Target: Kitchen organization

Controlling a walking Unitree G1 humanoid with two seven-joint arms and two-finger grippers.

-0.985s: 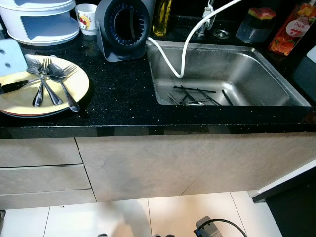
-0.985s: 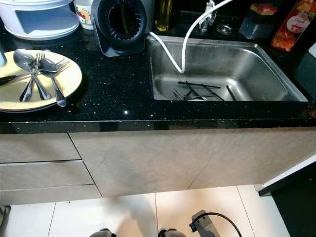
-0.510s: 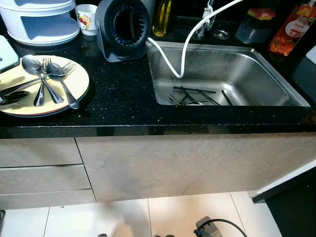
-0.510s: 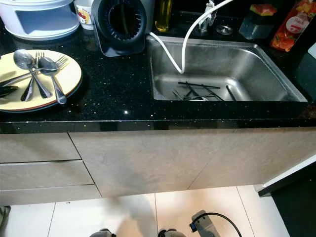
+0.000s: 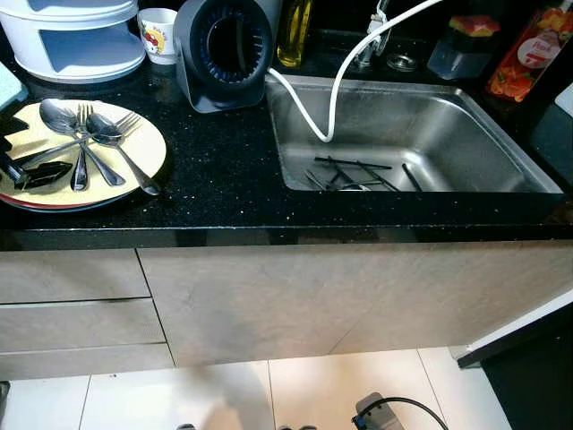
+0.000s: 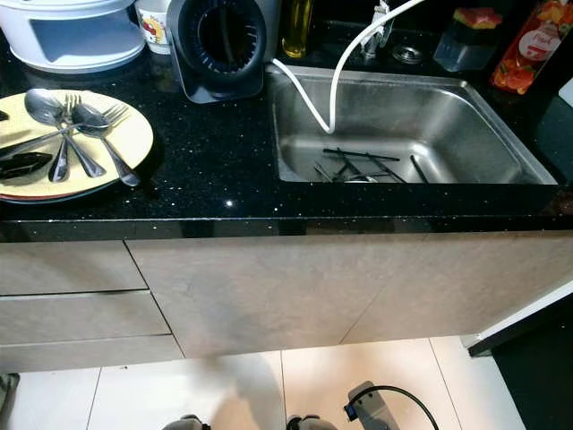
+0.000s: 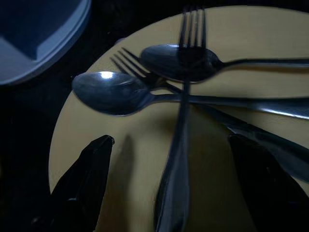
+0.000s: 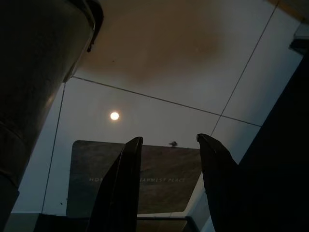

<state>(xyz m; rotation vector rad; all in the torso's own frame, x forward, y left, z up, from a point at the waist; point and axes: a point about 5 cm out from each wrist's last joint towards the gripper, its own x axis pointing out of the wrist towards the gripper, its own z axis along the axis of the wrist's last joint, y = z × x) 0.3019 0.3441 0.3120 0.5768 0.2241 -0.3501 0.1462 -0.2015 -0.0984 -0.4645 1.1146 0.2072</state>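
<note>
Kitchen organization, early stage. At the left edge of the left eye view, a yellow plate (image 5: 143,134) rests on the black counter (image 5: 224,179) and carries a crossed pile of cutlery: two spoons (image 5: 58,115) and two forks (image 5: 82,143). The bowls and tines lie toward the upper left of the frame; the handles fan out toward the lower right, one spoon handle (image 5: 143,179) overhanging the plate rim. One fork runs nearly top to bottom of the frame.

The left gripper (image 7: 169,193) hovers low over the plate; its two black fingers (image 7: 82,179) are spread wide on either side of the upright fork's handle (image 7: 176,159) and grasp nothing. The right gripper (image 8: 169,188) hangs idle over the floor, fingers parted, empty.

In the sink (image 5: 501,152), centre right of the frame, several dark chopsticks (image 5: 354,170) lie at various angles, some crossed, beneath a white hose (image 5: 336,90). Judged from this layout, no item has been sorted: all cutlery remains on the plate, the chopsticks in the basin
</note>
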